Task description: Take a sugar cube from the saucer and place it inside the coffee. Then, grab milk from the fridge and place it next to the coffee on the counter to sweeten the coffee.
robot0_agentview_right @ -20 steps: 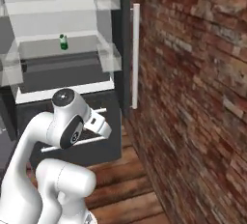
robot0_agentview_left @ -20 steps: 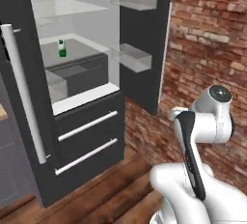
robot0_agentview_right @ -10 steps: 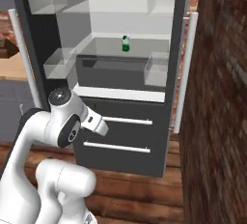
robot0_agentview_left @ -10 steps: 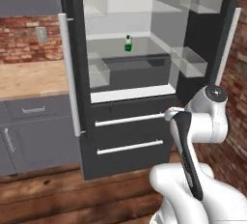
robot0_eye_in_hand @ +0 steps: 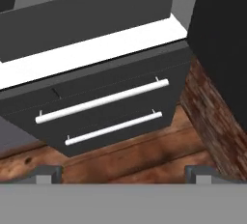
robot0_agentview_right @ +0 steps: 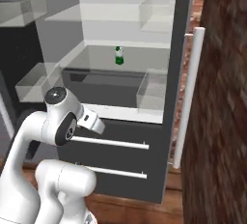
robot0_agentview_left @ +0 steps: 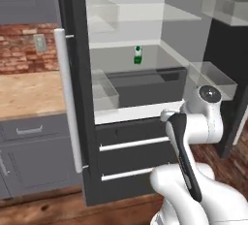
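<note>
Your arm (robot0_agentview_left: pixel 193 136) is folded up close over the base, elbow high and forearm dropping down in front of it. In the hand view your gripper (robot0_eye_in_hand: pixel 124 174) points forward and down, its two dark fingertips (robot0_eye_in_hand: pixel 46 172) standing far apart at the bottom corners, jaws wide and holding nothing.

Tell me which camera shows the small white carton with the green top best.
The left base view: the small white green-topped milk carton stands unobstructed on the fridge's glass shelf. The right base view shows it similarly; the hand view faces the lower drawers.
</note>
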